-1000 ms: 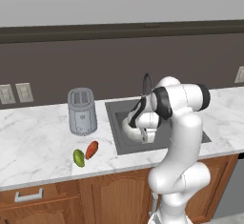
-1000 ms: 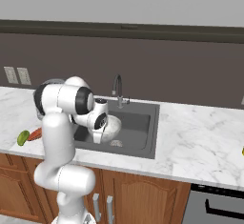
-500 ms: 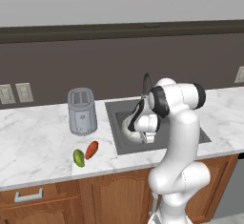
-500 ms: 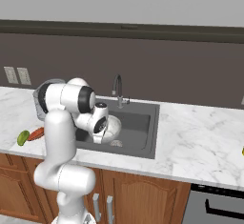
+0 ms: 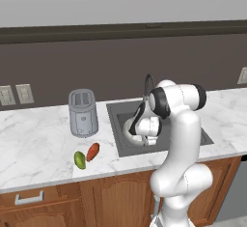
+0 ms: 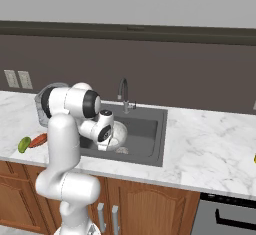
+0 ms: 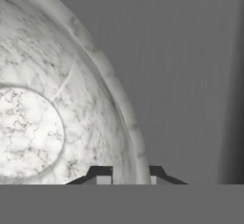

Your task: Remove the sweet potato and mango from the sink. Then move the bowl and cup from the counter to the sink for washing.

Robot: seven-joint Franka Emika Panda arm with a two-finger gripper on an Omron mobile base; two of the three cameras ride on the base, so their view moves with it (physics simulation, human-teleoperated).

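Straddling the bowl (image 7: pixel 57 108) rim inside the sink (image 5: pixel 120 141), the jaws pinched it; mango (image 5: pixel 79 160) and sweet potato (image 5: pixel 92 151) lay on the counter (image 5: pixel 34 144).

The arm (image 5: pixel 181 139) was rendered in smooth glossy white, built of rounded tubular segments joined by dark bands, and was finished by a white hand (image 7: pixel 127 174) with two small dark fingertips.

A grey metal two-slot toaster (image 5: pixel 83 112) stood upright on the white marble desk (image 5: pixel 34 141), well left of the basin. Two white wall outlets (image 5: pixel 14 94) sat on the dark brown backsplash (image 5: pixel 96 66) above wooden cabinet doors (image 5: pixel 111 199).
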